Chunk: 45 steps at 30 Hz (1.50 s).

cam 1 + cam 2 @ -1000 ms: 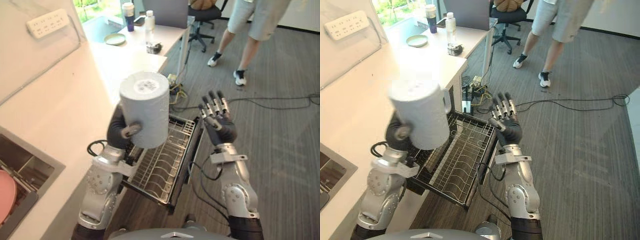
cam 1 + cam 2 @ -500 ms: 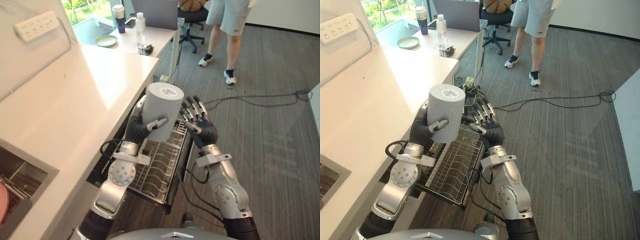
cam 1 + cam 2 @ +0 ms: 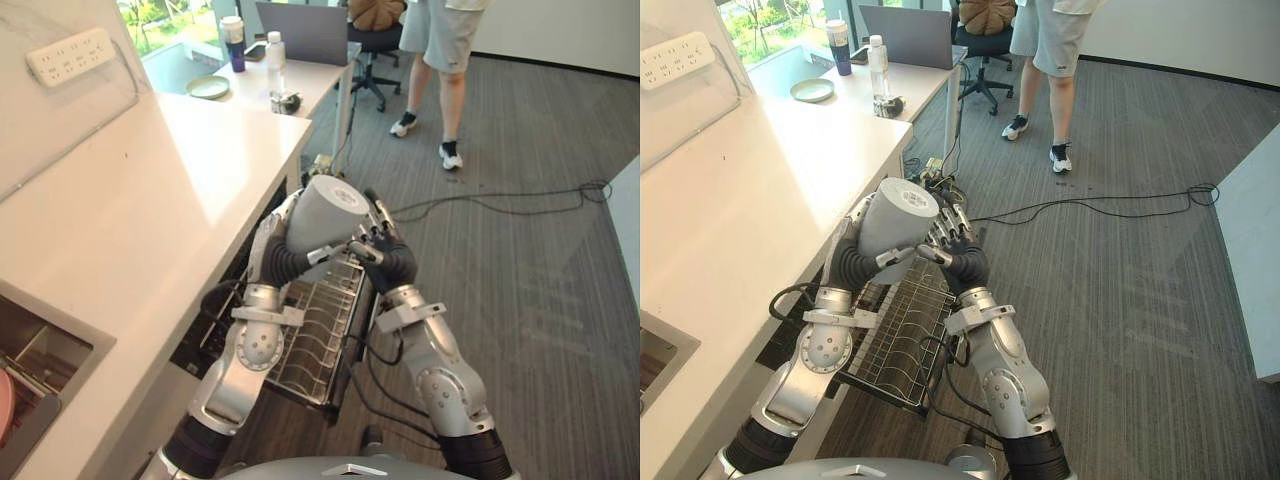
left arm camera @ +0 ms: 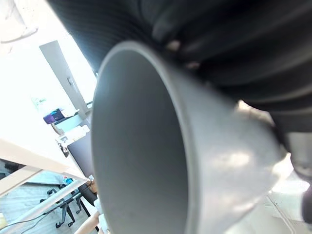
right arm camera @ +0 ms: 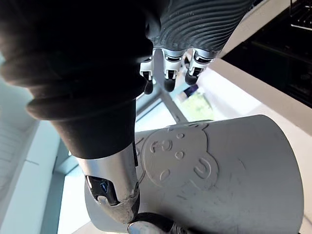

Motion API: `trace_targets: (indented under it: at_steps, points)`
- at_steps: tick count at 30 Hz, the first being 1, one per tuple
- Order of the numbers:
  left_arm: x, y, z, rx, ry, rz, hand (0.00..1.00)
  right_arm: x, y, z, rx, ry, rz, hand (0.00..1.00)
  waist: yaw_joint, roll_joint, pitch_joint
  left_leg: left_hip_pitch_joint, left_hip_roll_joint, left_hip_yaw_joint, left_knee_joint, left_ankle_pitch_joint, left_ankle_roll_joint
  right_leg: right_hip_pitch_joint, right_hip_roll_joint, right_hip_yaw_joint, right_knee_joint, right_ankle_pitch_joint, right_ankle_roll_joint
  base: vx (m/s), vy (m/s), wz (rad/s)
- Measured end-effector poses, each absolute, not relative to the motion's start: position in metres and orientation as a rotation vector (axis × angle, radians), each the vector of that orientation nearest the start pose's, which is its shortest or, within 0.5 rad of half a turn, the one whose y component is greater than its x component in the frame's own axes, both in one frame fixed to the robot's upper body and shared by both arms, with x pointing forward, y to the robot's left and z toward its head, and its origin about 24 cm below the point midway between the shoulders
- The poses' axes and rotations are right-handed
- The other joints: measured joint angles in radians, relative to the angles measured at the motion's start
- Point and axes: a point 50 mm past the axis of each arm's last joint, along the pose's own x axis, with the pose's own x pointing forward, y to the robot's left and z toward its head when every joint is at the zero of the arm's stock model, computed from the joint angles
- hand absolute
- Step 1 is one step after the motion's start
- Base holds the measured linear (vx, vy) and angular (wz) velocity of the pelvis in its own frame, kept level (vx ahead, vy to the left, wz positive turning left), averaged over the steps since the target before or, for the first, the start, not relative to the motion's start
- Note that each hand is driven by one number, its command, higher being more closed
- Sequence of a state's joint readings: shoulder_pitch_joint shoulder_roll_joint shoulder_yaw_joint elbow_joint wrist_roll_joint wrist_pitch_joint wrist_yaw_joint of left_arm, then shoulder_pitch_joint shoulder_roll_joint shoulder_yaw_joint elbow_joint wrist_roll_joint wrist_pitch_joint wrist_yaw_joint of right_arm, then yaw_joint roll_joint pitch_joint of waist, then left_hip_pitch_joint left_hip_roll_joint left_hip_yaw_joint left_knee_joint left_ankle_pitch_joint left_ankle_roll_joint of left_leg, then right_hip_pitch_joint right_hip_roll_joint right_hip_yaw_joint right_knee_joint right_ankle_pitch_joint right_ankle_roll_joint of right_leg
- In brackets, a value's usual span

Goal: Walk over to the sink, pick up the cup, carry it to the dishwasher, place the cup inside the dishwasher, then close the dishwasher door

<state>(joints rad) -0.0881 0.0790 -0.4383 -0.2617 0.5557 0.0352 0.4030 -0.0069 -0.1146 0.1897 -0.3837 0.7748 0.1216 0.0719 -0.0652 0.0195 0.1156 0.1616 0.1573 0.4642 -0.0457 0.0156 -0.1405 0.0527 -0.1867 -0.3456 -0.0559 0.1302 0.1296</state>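
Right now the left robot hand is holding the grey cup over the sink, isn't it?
Not quite. The left robot hand does hold the grey cup, but over the pulled-out wire dishwasher rack, not over the sink. The left eye view shows it: the sink is set in the counter well away from the cup.

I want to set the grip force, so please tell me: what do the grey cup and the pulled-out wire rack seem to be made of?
Grey cylindrical cup in the left hand: probably matte plastic, possibly unglazed ceramic; even grey, dull highlights, moulded raised marks on its base. Pulled-out dishwasher rack: shiny metal wire, perhaps coated; thin bright rods in a grid.
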Motion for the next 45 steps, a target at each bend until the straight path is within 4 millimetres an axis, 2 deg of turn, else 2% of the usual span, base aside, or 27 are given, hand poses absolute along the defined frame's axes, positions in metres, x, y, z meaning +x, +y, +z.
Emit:
trace_targets:
  at_steps: [4, 15, 25, 35, 36, 39, 45]
  points:
    - [0.238, 0.069, 0.124, 0.526, -0.542, 0.051, 1.00, 0.234, -0.095, 0.120, 0.811, -0.125, 0.534, 0.00, 0.001, 0.003, -0.003, 0.000, -0.002, -0.002, -0.009, 0.006, 0.000, -0.002, 0.000, -0.003, 0.000, 0.000, 0.000, 0.00, 0.000, 0.00]
    - [0.237, 0.066, 0.128, 0.636, -0.621, 0.051, 1.00, 0.232, -0.087, 0.120, 0.940, -0.089, 0.581, 0.00, -0.005, 0.007, -0.006, -0.003, -0.002, -0.009, -0.009, 0.007, 0.000, -0.002, 0.000, -0.008, -0.001, 0.000, 0.000, 0.00, 0.000, 0.00]
    - [0.235, 0.061, 0.131, 0.794, -0.716, -0.006, 1.00, 0.232, -0.090, 0.120, 0.928, -0.103, 0.575, 0.00, -0.008, 0.009, -0.008, -0.006, -0.002, 0.001, -0.008, 0.008, 0.000, -0.016, 0.001, 0.002, -0.002, 0.004, -0.002, 0.00, 0.000, -0.02]
    - [0.236, 0.061, 0.126, 0.887, -0.730, -0.044, 1.00, 0.232, -0.090, 0.116, 0.859, -0.086, 0.571, 0.00, -0.018, 0.013, -0.010, -0.007, -0.002, 0.000, -0.005, 0.008, 0.000, -0.016, 0.000, 0.002, -0.002, 0.005, -0.002, 0.00, 0.000, 0.00]
    - [0.236, 0.062, 0.124, 0.900, -0.725, -0.051, 1.00, 0.232, -0.089, 0.115, 0.835, -0.080, 0.567, 1.00, -0.018, 0.015, -0.013, -0.008, -0.002, 0.000, -0.005, 0.008, 0.000, -0.016, 0.000, 0.002, -0.002, 0.006, -0.002, 0.00, 0.000, 0.00]
    - [0.239, 0.062, 0.119, 0.926, -0.702, -0.060, 1.00, 0.233, -0.090, 0.112, 0.780, -0.058, 0.542, 1.00, -0.017, 0.019, -0.028, -0.017, -0.002, 0.000, -0.005, 0.008, 0.000, -0.017, 0.000, 0.001, -0.005, 0.007, -0.002, 0.00, 0.000, 0.00]
    - [0.244, 0.065, 0.120, 0.956, -0.683, -0.038, 1.00, 0.240, -0.085, 0.115, 0.746, -0.068, 0.510, 1.00, -0.017, 0.020, -0.031, -0.021, -0.001, -0.001, 0.002, 0.008, 0.000, -0.018, 0.000, 0.002, -0.007, 0.011, -0.003, 0.00, 0.000, 0.00]
